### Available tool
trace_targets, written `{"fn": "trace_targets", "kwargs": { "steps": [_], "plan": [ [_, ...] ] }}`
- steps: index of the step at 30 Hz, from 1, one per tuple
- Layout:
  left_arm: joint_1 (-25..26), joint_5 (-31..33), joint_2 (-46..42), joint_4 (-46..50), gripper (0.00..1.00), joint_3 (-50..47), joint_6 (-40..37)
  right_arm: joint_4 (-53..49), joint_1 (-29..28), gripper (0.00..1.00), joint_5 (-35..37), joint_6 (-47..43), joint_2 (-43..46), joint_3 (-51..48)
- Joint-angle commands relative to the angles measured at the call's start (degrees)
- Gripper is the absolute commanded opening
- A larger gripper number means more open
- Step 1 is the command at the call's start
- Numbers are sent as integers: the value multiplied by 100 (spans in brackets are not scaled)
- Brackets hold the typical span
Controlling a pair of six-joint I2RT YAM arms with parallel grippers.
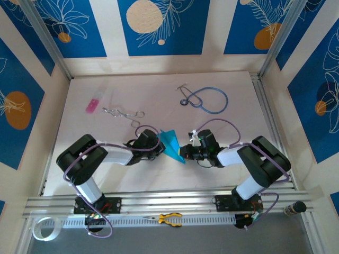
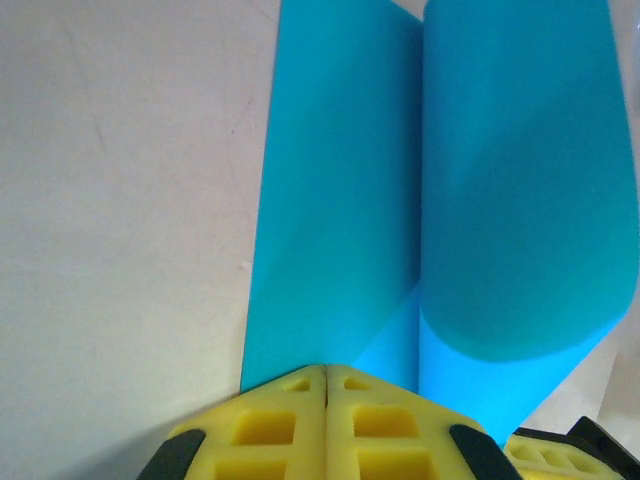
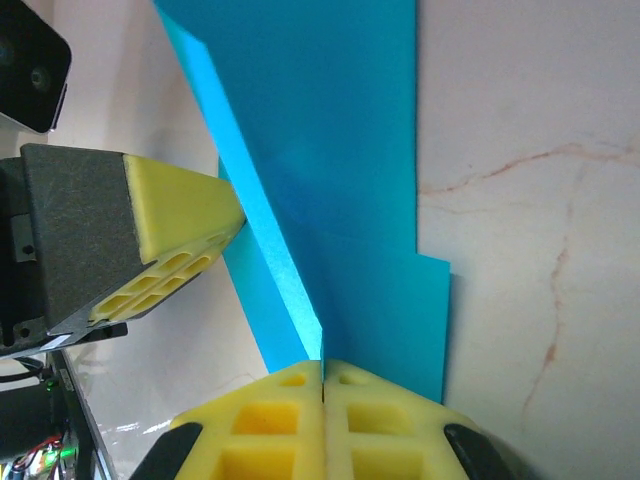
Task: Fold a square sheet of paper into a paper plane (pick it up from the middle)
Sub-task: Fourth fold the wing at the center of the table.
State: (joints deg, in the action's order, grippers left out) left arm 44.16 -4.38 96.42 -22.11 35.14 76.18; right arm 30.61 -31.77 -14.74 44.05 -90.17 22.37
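The square sheet of paper (image 1: 172, 143) is cyan-blue and folded into a pointed, creased shape on the white table between the two arms. My left gripper (image 1: 157, 146) is at its left side, fingers shut on the paper (image 2: 340, 200). A curled flap (image 2: 520, 200) rises on the right in the left wrist view. My right gripper (image 1: 186, 152) is at the paper's near right end, shut on the edge of a raised fold (image 3: 290, 290). The left gripper's fingers (image 3: 180, 225) touch that fold from the left.
A blue-tubed stethoscope (image 1: 207, 99) lies at the back right. At the back left lie a small pink rectangle (image 1: 92, 105) and a metal scissor-like clamp (image 1: 124, 113). Yellow-handled pliers (image 1: 169, 218) and a tape roll (image 1: 45, 228) sit by the front rail.
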Motion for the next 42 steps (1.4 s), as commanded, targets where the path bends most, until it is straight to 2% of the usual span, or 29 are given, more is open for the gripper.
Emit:
{"fn": "trace_targets", "kwargs": {
  "steps": [1,14,23,29,35,42],
  "plan": [
    [45,156,56,481,0,-101,-98,103,48,4,-204,86,-149,-92],
    [13,262,-134,954,4,141,-530,259,189,4,-410,222,-393,-102],
    [14,217,-490,954,9,387,-1388,348,265,4,-552,288,-524,-103],
    [64,-198,-379,324,9,437,-1753,403,320,4,-634,332,-607,-103],
    [65,-756,62,-455,8,553,-1766,411,369,4,-704,360,-619,-119],
    [68,-795,432,-624,8,745,-1682,426,425,4,-724,391,-654,-130]
  ]
}}
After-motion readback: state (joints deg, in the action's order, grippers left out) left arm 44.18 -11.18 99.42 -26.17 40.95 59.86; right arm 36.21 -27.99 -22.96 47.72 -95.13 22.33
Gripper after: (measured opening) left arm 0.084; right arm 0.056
